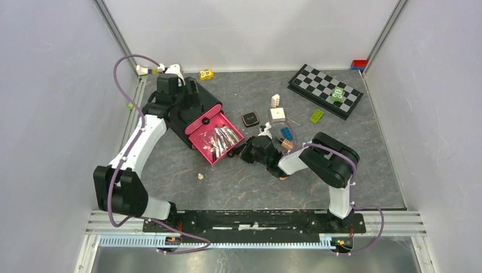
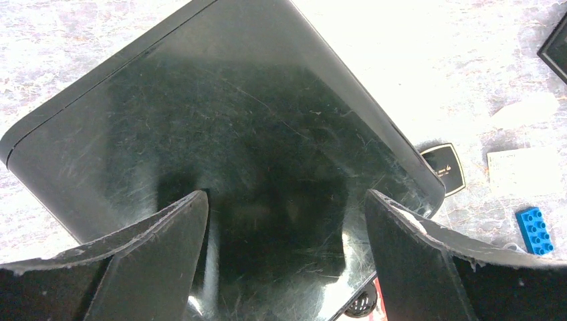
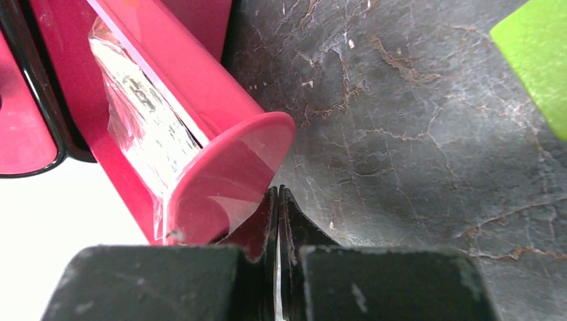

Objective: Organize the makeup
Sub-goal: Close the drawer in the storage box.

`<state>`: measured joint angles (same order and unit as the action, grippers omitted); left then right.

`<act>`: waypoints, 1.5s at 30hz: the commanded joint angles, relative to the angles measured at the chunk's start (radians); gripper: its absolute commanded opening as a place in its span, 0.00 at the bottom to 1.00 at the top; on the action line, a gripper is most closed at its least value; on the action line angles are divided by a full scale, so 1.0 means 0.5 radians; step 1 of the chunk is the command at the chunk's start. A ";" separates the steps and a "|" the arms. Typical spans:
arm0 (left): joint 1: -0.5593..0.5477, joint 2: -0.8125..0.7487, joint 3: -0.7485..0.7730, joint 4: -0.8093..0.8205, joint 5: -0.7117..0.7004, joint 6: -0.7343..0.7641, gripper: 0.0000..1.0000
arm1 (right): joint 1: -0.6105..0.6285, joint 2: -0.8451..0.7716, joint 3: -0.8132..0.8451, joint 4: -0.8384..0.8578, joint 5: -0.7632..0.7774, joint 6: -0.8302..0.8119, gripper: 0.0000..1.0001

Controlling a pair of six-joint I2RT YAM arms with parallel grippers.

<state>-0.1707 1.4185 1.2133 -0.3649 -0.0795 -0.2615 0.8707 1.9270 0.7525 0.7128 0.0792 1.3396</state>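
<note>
Lying in the drawer (image 1: 226, 153), makeup (image 1: 221, 139) slants diagonally.

We see a bench (image 1: 239, 182) topped in dark grey, stone-like material, mottled and veined with pale, crack-like lines. Plain pale grey panels close it in: a back wall (image 1: 250, 28), a left wall (image 1: 45, 114) and a right wall (image 1: 437, 85). Aluminium posts (image 1: 116, 34) stand in the back corners. A slotted aluminium rail (image 1: 398, 222) runs along the near edge. The light is bright and even, and in the left wrist view it bleaches the surface white.
</note>
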 commanded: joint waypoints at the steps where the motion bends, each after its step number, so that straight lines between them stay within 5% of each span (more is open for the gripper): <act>1: -0.002 0.076 0.009 -0.184 -0.020 0.054 0.93 | 0.009 0.002 -0.014 0.363 -0.015 0.059 0.00; 11: -0.002 0.101 0.019 -0.200 -0.019 0.054 0.93 | 0.013 0.033 -0.019 0.720 -0.107 0.044 0.00; 45: -0.009 0.175 0.034 -0.215 0.037 0.047 0.92 | -0.057 0.460 0.867 0.235 -0.235 -0.155 0.00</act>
<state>-0.1707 1.4631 1.2465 -0.3500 -0.0772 -0.2577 0.8532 2.1448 1.1061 0.8097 -0.0128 1.2896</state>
